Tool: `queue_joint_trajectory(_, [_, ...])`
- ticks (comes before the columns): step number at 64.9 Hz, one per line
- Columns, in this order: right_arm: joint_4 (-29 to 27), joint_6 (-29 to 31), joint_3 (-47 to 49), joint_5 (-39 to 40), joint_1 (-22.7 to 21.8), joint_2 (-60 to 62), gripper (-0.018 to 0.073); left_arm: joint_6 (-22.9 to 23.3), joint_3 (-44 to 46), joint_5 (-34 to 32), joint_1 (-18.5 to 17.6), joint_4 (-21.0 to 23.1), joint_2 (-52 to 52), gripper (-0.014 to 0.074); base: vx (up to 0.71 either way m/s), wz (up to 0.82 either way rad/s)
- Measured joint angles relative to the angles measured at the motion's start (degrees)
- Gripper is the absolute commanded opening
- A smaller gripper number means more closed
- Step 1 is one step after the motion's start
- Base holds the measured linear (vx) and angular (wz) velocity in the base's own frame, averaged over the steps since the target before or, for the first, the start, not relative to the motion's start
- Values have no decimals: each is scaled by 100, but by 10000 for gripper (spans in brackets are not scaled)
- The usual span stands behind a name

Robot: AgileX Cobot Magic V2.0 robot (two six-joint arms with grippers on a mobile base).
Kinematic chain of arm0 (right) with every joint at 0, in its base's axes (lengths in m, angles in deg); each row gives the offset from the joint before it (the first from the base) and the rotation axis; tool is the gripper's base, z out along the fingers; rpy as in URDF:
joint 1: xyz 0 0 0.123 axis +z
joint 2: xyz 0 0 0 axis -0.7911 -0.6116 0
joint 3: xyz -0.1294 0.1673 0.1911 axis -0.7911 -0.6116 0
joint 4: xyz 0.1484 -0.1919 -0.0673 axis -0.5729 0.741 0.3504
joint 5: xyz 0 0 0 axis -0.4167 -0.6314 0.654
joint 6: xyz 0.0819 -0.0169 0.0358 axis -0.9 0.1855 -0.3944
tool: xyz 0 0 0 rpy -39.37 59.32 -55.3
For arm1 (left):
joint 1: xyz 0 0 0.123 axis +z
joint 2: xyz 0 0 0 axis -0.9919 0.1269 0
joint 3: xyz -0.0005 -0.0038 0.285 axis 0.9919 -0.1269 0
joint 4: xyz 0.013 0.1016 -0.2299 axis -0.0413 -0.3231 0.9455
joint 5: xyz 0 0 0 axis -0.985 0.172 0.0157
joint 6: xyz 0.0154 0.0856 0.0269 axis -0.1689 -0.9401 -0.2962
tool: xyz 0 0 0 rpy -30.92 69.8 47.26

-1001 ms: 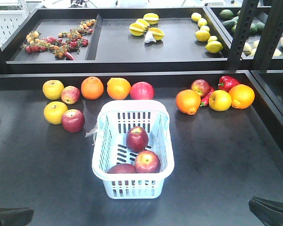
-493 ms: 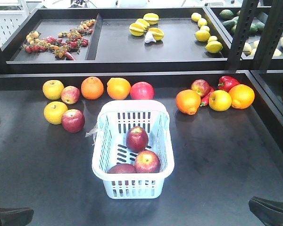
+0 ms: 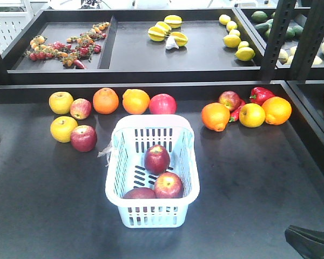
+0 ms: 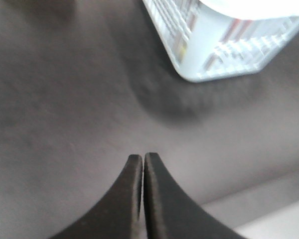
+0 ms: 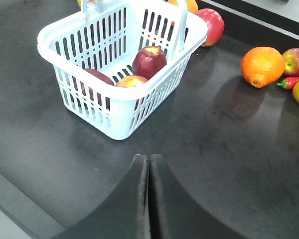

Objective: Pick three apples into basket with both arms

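The pale blue-white basket [image 3: 114, 162] stands mid-table with three dark red apples inside: one in the middle [image 3: 157, 159], one at the front right [image 3: 168, 185], one at the front left [image 3: 139, 193]. My right gripper [image 5: 148, 157] is shut and empty, low over the table a little short of the basket [image 5: 89, 107]; the right wrist view shows the apples [image 5: 149, 60] through the rim. In the blurred left wrist view my left gripper [image 4: 142, 157] is also shut and empty, with a basket corner [image 4: 224, 50] beyond it. Part of the right arm [image 3: 310, 243] shows at the front right.
Loose fruit lines the back of the table: yellow apples [image 3: 61, 102], red apples [image 3: 83, 138], oranges [image 3: 106, 100] on the left, an orange [image 3: 215, 116] and a red pepper [image 3: 261, 95] on the right. A raised shelf [image 3: 135, 54] and black posts [image 3: 278, 38] stand behind.
The dark part of the left arm at the bottom left corner has gone out of the front view. The basket, the apples and the right arm have not moved.
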Motion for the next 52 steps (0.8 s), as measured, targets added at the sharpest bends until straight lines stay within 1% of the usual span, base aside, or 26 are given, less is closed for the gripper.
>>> queue_joint_trajectory(5, [7, 0, 0, 5, 0, 0, -4, 129, -54, -286, 0, -245, -395, -6, 0, 0])
queue_joint_trajectory(9, [14, 0, 0, 5, 0, 0, -4, 245, -54, -409, 0, -646, -718, -6, 0, 0])
queue_joint_trajectory(15, [14, 0, 0, 5, 0, 0, -4, 541, -54, -586, 31, -1496, -1150, -6, 0, 0])
queue_joint_trajectory(19, [14, 0, 0, 5, 0, 0, -4, 818, -54, -648, 129, -2084, -1427, -6, 0, 0])
queue_joint_trajectory(25, [14, 0, 0, 5, 0, 0, -4, 1258, -54, -697, 399, -2667, -1816, -6, 0, 0])
queue_joint_trajectory(28, [14, 0, 0, 5, 0, 0, -4, 1427, -54, -712, 585, -2835, -2005, -6, 0, 0])
queue_joint_trajectory(34, [14, 0, 0, 5, 0, 0, -4, 1718, -54, -722, 923, -2990, -2333, -6, 0, 0])
queue_joint_trajectory(43, [14, 0, 0, 5, 0, 0, -4, 2145, -54, -728, 1397, -3076, -2653, -6, 0, 0])
queue_joint_trajectory(52, [14, 0, 0, 5, 0, 0, -4, 2352, -54, -765, 1828, -3090, -2701, -6, 0, 0])
